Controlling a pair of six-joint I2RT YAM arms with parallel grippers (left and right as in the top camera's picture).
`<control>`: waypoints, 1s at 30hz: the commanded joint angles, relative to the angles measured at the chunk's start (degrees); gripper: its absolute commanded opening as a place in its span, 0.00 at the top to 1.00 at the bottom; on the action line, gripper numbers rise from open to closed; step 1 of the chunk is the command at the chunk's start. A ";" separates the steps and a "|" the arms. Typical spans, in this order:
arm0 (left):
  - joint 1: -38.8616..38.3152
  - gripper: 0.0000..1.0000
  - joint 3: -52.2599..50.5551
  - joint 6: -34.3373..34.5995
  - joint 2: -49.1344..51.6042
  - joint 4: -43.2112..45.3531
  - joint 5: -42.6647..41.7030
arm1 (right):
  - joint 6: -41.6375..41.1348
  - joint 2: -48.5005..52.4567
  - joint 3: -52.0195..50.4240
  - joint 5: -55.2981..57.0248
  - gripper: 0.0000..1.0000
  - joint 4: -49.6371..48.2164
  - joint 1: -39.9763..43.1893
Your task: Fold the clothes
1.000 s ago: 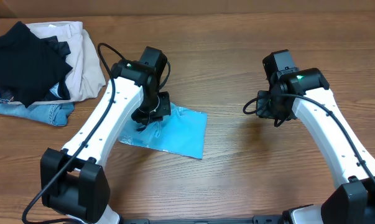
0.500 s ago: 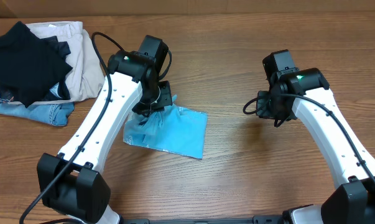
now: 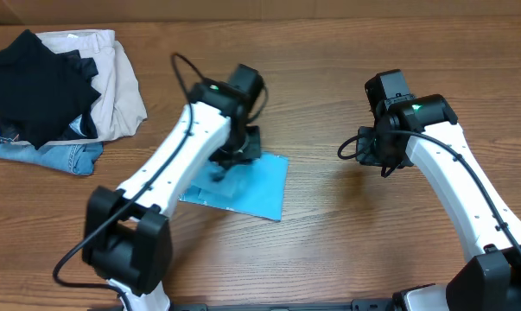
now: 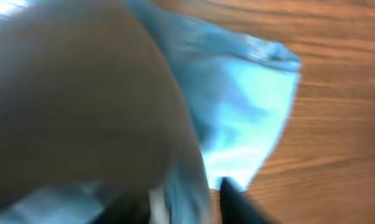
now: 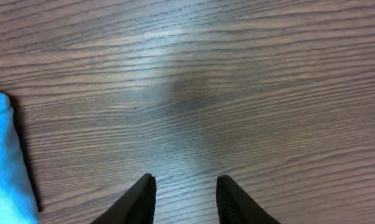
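I work on a brown wood-grain table point(image 3: 329, 233) with dark streaks running along its length; it fills nearly every view, and past its far edge only a plain tan band point(image 3: 329, 7) of the room shows. The shirt point(image 3: 251, 186), sky blue, lies partly bunched up near the middle of the table, one corner toward my right arm. My left gripper point(image 3: 230, 160) is down over the shirt's far-left part. My left wrist view is blurred, with blue cloth bunched close to the lens, so I cannot tell whether those jaws are parted or pinching fabric. My right gripper point(image 5: 186, 199) hovers over bare wood well to the right of the shirt, its fingers parted with nothing between them. Far to the shirt's left sits a heap: a black garment point(image 3: 31, 73) on beige trousers point(image 3: 117, 82) and denim point(image 3: 44, 155).
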State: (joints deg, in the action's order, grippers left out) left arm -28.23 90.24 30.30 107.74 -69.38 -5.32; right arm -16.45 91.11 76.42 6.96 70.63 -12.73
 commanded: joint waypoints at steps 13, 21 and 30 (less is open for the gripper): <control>1.77 0.54 7.02 -8.52 1.97 -4.42 2.05 | 5.64 -0.31 0.52 -9.66 0.65 0.37 0.04; 16.06 0.45 8.59 -8.50 2.16 -5.38 8.24 | 12.76 -0.04 0.46 -31.17 0.61 -4.81 -5.53; 26.10 0.43 8.52 -9.27 2.19 -5.66 6.80 | 6.47 8.72 0.42 -31.26 0.59 -15.17 -15.06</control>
State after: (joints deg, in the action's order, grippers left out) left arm -3.55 97.86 22.41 109.86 -74.81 0.99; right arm -7.75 95.57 76.44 -22.52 57.34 -25.74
